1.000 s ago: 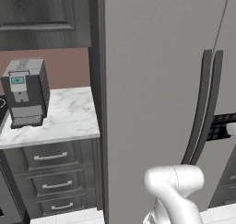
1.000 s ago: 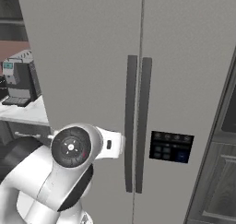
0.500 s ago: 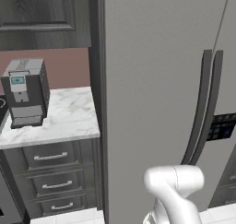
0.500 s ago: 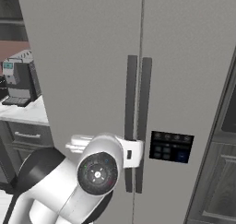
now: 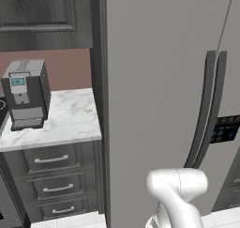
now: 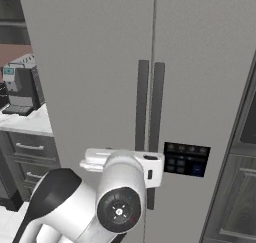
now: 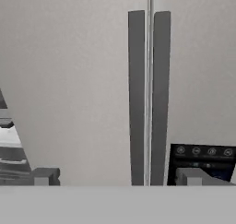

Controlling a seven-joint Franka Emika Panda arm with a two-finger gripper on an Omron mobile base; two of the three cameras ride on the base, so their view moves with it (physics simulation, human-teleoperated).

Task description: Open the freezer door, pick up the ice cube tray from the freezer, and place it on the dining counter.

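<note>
Hand (image 7: 115, 177) open before freezer door (image 7: 73, 94).

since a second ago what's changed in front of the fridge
The arm has swung across the right base view, its upper joint moving rightward and lower, so the hand now sits near the two dark handles. The gripper faces the freezer door with jaws open, holding nothing. The doors stay shut; the coffee machine and marble counter are unchanged, and the base has not moved.
</note>
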